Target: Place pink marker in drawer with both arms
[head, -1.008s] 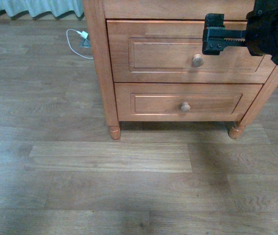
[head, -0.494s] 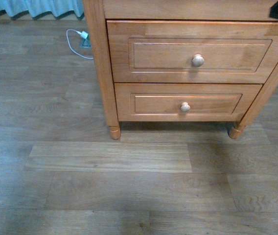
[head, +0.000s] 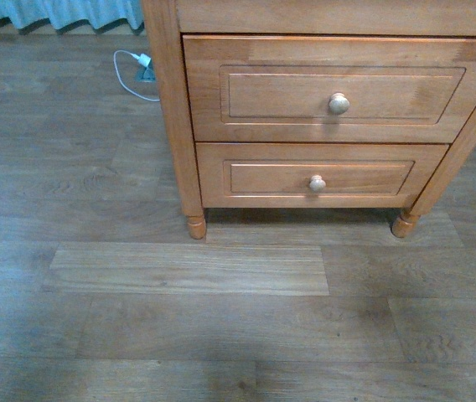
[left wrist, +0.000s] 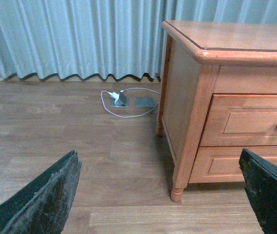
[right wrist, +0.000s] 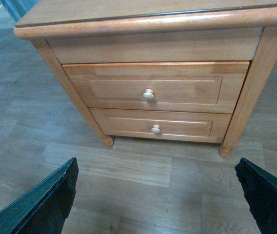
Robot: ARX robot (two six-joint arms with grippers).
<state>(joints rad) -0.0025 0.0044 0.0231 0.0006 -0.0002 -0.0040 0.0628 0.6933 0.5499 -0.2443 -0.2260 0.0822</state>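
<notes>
Wrist views: both ridged black end effectors gape empty before the panelled wooden drawer (right wrist: 153, 90).

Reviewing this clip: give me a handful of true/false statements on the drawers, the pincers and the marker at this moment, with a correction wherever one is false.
1. Both drawers of the nightstand are shut. True: the upper drawer and the lower drawer sit flush.
2. The left pincer is clamped on a pink marker. False: its jaws stand wide apart with nothing between them, and no marker shows in any view.
3. The right pincer is open. True.
4. An arm shows in the front view. False: neither arm appears there.
5. A white cable lies on the floor beside the nightstand. True.
</notes>
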